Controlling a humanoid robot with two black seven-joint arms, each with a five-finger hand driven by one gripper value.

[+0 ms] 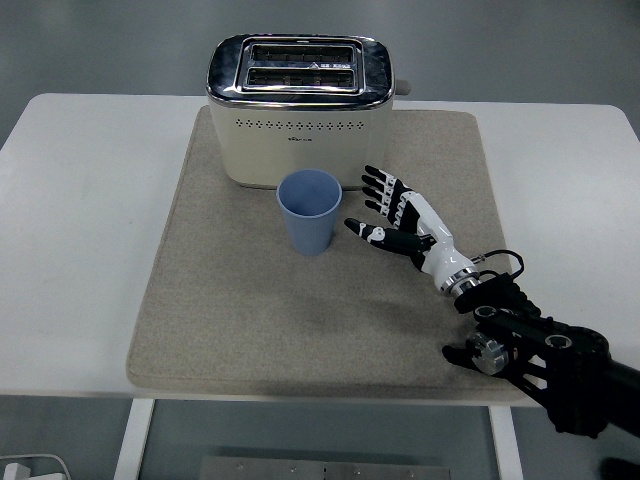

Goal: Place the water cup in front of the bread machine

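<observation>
A light blue water cup (pixel 310 211) stands upright on the beige mat (pixel 230 300), just in front of the cream and chrome bread machine (pixel 299 110). My right hand (pixel 385 215) is open with fingers spread, a short gap to the right of the cup and not touching it. The arm reaches in from the lower right. The left arm does not show.
The mat lies on a white table (pixel 80 230). A lever (pixel 403 88) sticks out of the bread machine's right side. A black cable (pixel 500 262) loops at my right wrist.
</observation>
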